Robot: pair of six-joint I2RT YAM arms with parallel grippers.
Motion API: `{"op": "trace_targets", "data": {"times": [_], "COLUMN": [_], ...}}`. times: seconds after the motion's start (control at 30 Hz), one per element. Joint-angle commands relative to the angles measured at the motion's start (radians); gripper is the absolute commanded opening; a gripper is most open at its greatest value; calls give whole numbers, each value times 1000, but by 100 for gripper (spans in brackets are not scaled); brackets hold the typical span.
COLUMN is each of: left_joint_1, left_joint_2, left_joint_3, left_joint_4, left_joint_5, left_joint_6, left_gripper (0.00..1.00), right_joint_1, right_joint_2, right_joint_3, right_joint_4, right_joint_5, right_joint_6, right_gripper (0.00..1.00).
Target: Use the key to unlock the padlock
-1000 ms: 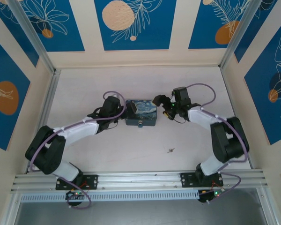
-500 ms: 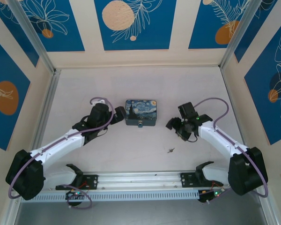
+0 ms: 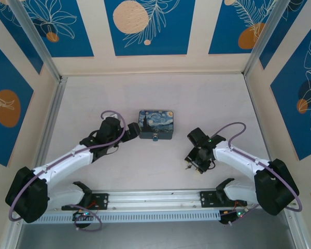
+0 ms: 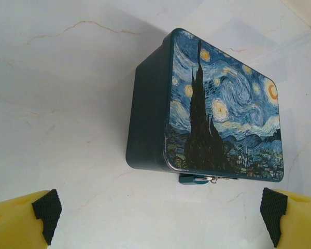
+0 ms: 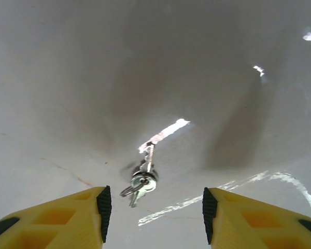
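Observation:
The tiny padlock [image 4: 199, 179] has a dark bluish body and a silvery shackle, and it hangs on the front edge of the Starry Night box [image 4: 223, 104]. In the top view the padlock [image 3: 154, 137] sits at the box's near side. My left gripper [image 4: 159, 218] is open, just left of the box [image 3: 155, 124] and apart from it. The key [image 5: 142, 181] lies on the table with a small ring and chain. My right gripper [image 5: 154, 207] hovers over it, open. The key is between the fingers [image 5: 101, 207], nearer the left one, and touches neither.
The pale marbled table [image 3: 145, 166] is bordered by aluminium rails left and right. A rail with both arm bases [image 3: 155, 199] runs along the near edge. Blue patterned walls stand at the back and sides.
My right arm has swung from beside the box down to the near right, over the key, and its jaws have narrowed. My left gripper backed slightly off the box and is still moving.

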Motion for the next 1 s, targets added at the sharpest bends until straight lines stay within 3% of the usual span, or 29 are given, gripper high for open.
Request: {"op": "trace_targets", "data": {"times": [0.0, 0.67, 0.87, 0.97], "left_joint_1": [2, 2, 2, 2], "left_joint_2": [-16, 7, 11, 9], "left_joint_3": [-26, -56, -47, -42], "left_joint_4": [35, 80, 66, 54], "left_joint_5": [28, 42, 42, 46], "left_joint_6": [-17, -16, -16, -15], "left_gripper": [100, 100, 100, 100], "right_joint_1": [27, 108, 116, 121], "right_joint_2": [37, 180, 204, 204], "right_joint_3": [37, 76, 72, 65], "right_joint_4": [-53, -28, -12, -4], "right_joint_5": [41, 57, 58, 57], "right_joint_6": [65, 95, 90, 81], "right_gripper": [52, 44, 27, 14]}}
